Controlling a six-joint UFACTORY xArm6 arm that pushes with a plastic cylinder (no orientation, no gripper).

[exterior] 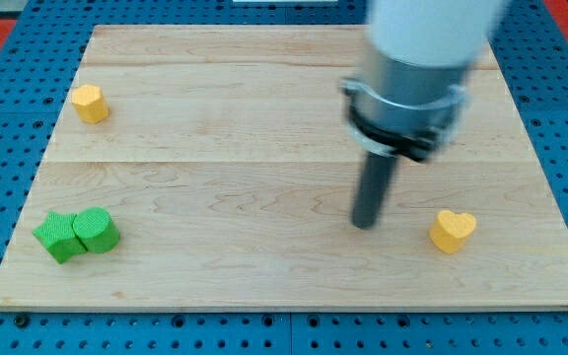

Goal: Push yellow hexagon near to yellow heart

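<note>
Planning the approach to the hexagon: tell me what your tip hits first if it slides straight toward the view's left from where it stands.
Probably the green blocks. My tip has bare board leftward; then the green blocks lie on that line, so it would hit them, and the yellow hexagon sits well above.

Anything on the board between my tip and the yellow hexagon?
No. In the camera view, only bare wood lies between my tip and the yellow hexagon; the green blocks sit below that line.

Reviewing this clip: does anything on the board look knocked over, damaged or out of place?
Nothing stands out. The yellow hexagon sits flat at the view's upper left, the yellow heart at lower right, two green blocks touching at lower left. My tip rests left of the heart, apart from it.
</note>
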